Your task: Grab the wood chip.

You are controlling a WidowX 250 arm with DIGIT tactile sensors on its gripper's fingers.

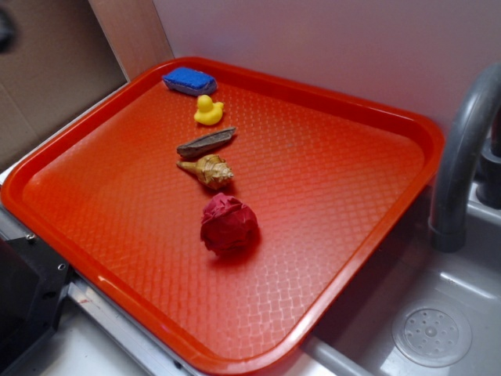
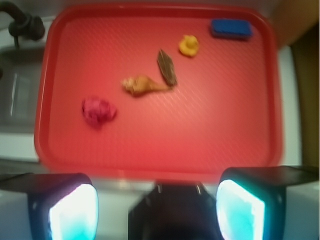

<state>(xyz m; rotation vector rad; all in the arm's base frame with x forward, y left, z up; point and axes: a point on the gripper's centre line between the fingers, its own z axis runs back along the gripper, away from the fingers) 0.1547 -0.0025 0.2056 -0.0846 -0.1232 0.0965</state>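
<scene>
— Wood chip lying flat toward the tray's far-left corner, between rubber duck and seashell, nearly touching the shell's tip. Ungrasped yet?

— Untouched; approach stage only. Gripper moving high off the tray's near edge (absent from the exterior view), fingers spread wide, holding nothing. Next: travel forward, descend, straddle the sliver's narrow width, avoid the shell.

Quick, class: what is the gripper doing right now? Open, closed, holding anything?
Gripper: open, fingers wide apart, holding nothing; the wood chip lies untouched on the tray.
</scene>
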